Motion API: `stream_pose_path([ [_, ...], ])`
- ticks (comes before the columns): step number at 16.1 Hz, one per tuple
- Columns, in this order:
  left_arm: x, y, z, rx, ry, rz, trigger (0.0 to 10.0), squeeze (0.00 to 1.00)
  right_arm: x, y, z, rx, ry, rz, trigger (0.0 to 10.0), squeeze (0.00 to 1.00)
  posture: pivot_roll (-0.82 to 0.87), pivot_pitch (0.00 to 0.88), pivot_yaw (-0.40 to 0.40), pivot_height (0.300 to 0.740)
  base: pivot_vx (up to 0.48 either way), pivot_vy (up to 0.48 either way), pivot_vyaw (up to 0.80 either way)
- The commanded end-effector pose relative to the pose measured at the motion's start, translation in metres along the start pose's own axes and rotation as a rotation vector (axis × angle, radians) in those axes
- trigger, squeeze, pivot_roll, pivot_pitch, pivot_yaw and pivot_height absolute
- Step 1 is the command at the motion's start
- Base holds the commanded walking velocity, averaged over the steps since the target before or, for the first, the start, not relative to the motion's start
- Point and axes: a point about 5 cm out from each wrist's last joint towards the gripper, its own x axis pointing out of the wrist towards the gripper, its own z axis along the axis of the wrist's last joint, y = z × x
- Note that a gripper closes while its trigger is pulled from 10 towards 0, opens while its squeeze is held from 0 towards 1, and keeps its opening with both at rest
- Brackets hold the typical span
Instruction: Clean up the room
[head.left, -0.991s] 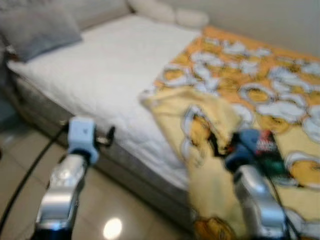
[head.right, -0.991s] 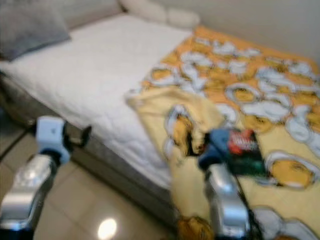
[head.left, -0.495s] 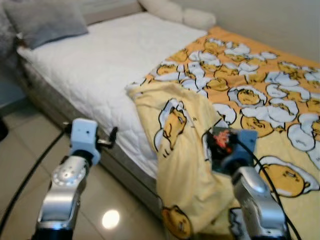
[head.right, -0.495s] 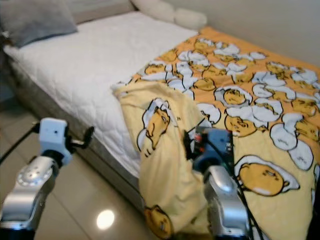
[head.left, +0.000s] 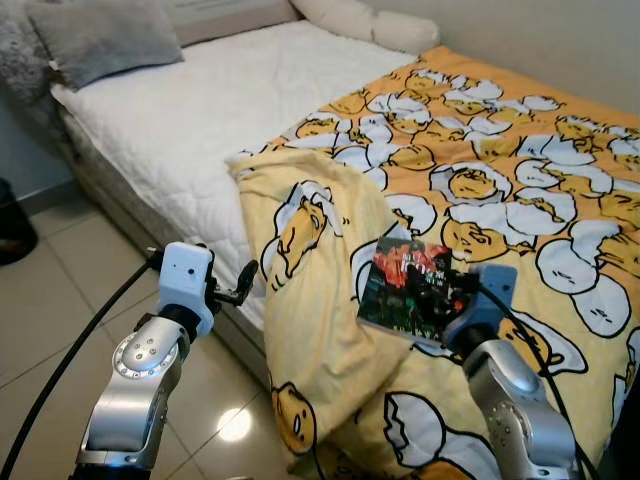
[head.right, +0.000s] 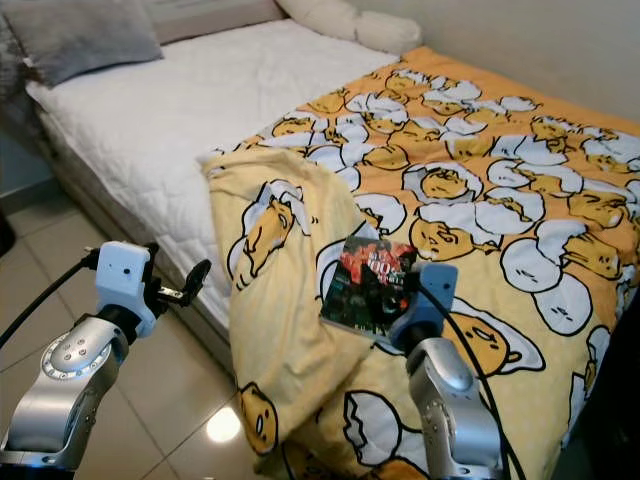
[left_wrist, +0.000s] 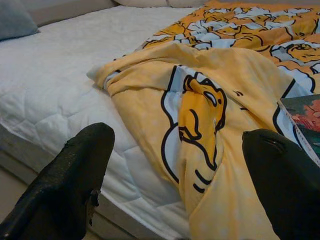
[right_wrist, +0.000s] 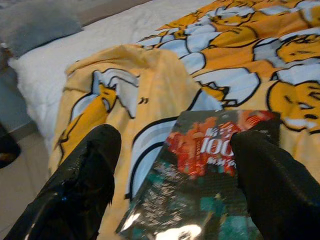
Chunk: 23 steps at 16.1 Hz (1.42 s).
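Currently I've got the right pincer (head.right: 415, 285) spread over the book (head.right: 368, 284) lying on the bunched blanket (head.right: 290, 300) at the bed's edge, lined up to grab; left pincer (head.left: 243, 285) spread, idle.

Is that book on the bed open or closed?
Closed. The book lies flat on the yellow blanket, cover up, with no pages showing.
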Motion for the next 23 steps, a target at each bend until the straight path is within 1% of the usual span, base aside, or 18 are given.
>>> stream_pose_path([
  [1,-0.002,0.002,0.003,0.006,-0.017,-0.011,10.0,0.85,0.0,0.003,0.004,0.012,-0.011,0.017,10.0,0.0,-0.01,0.0,-0.027,0.74,0.0,0.0,0.0],
  [3,-0.005,0.001,0.003,0.007,-0.017,-0.027,10.0,0.85,-0.001,0.003,0.005,0.018,-0.013,0.008,10.0,0.0,-0.01,0.0,-0.025,0.74,0.0,0.0,0.0],
  [5,-0.01,-0.003,0.002,-0.001,-0.006,-0.069,10.0,0.84,-0.005,-0.013,0.0,0.027,0.023,-0.102,10.0,0.02,0.0,0.0,-0.036,0.74,0.0,0.0,0.0],
  [6,-0.011,-0.004,0.002,-0.019,-0.004,-0.083,10.0,0.84,-0.007,-0.021,-0.002,0.044,0.033,-0.15,10.0,0.87,0.0,0.0,-0.036,0.74,0.0,0.0,0.0],
  [7,-0.009,-0.007,-0.001,-0.018,0.038,-0.202,10.0,0.83,-0.013,-0.047,-0.013,0.112,0.082,-0.258,10.0,1.0,0.0,0.0,-0.03,0.74,0.0,0.0,0.0],
  [8,-0.005,-0.008,-0.006,-0.008,0.07,-0.281,10.0,0.84,-0.01,-0.053,-0.022,0.103,0.172,-0.249,10.0,1.0,-0.02,0.0,-0.019,0.74,0.0,0.0,0.0],
  [9,-0.004,-0.008,-0.007,-0.002,0.075,-0.309,10.0,0.84,-0.008,-0.056,-0.025,0.092,0.199,-0.25,10.0,1.0,-0.02,0.0,-0.011,0.74,0.0,0.0,0.0],
  [10,0.001,-0.009,-0.008,0.002,0.085,-0.394,10.0,0.84,-0.007,-0.069,-0.029,0.097,0.234,-0.289,10.0,1.0,-0.03,0.0,-0.012,0.74,0.0,0.0,0.0],
  [11,0.004,-0.011,-0.008,0.026,0.1,-0.489,10.0,0.83,-0.007,-0.081,-0.03,0.141,0.243,-0.314,10.0,1.0,-0.03,0.0,-0.011,0.74,0.0,0.0,0.0],
  [12,0.005,-0.013,-0.008,0.038,0.106,-0.539,10.0,0.84,-0.007,-0.085,-0.03,0.167,0.247,-0.314,10.0,0.98,-0.03,0.0,-0.01,0.74,0.0,0.0,0.0],
  [13,0.006,-0.015,-0.006,0.057,0.111,-0.594,10.0,0.83,-0.006,-0.089,-0.031,0.198,0.248,-0.305,10.0,0.71,-0.04,0.0,-0.006,0.74,0.0,0.0,0.0],
  [14,0.009,-0.017,-0.004,0.082,0.124,-0.668,10.0,0.84,-0.004,-0.093,-0.032,0.296,0.247,-0.259,10.0,0.0,-0.05,0.0,0.004,0.74,0.0,0.0,0.0],
  [15,0.014,-0.023,0.002,0.089,0.124,-0.747,10.0,0.83,0.0,-0.093,-0.028,0.399,0.218,-0.18,10.0,0.0,-0.06,0.0,0.011,0.74,0.0,0.0,0.0],
  [16,0.015,-0.025,0.004,0.09,0.121,-0.78,10.0,0.83,0.001,-0.093,-0.027,0.426,0.215,-0.154,10.0,0.0,-0.06,0.0,0.014,0.74,0.0,0.0,0.0],
  [19,0.018,-0.027,0.005,0.102,0.124,-0.826,10.0,0.83,0.005,-0.094,-0.032,0.468,0.232,-0.104,10.0,0.0,-0.06,0.0,0.013,0.74,0.0,0.0,0.0],
  [21,0.018,-0.028,0.005,0.105,0.125,-0.841,10.0,0.83,0.007,-0.095,-0.038,0.46,0.266,-0.097,10.0,0.0,-0.05,0.0,0.009,0.74,0.0,0.0,0.0],
  [22,0.017,-0.027,0.005,0.108,0.129,-0.849,10.0,0.83,0.007,-0.097,-0.045,0.423,0.305,-0.125,10.0,0.0,-0.04,0.0,0.004,0.74,0.0,0.0,0.0],
  [23,0.016,-0.027,0.005,0.11,0.134,-0.853,10.0,0.83,0.008,-0.098,-0.05,0.425,0.325,-0.143,10.0,0.0,-0.03,0.0,0.004,0.74,0.0,0.0,0.0],
])
